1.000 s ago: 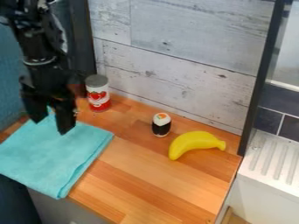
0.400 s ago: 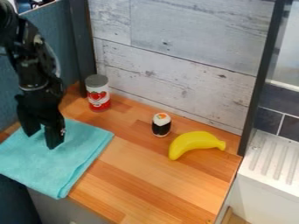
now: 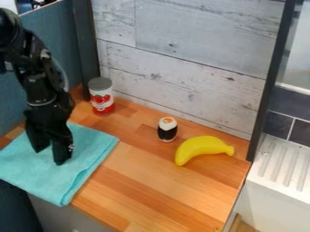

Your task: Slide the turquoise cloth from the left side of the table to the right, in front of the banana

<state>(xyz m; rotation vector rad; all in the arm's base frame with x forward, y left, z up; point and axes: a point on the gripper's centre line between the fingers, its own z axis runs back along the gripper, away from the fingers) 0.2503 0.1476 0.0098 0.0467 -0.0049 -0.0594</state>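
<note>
On the left of the wooden worktop [image 3: 151,181], the black gripper [image 3: 50,156], fingers parted, hangs over the folded turquoise cloth [image 3: 45,181], followed rightward by an upright red-and-white can [image 3: 102,96] on the far side, a standing sushi piece [image 3: 167,129] and a yellow banana [image 3: 201,148].

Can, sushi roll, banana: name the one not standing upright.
The yellow banana: it lies on the wooden counter, while the red-and-white can and the sushi roll both stand upright.

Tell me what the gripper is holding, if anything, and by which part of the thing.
Nothing is held: the gripper has its fingers apart over the turquoise cloth, with no object between them.
</note>
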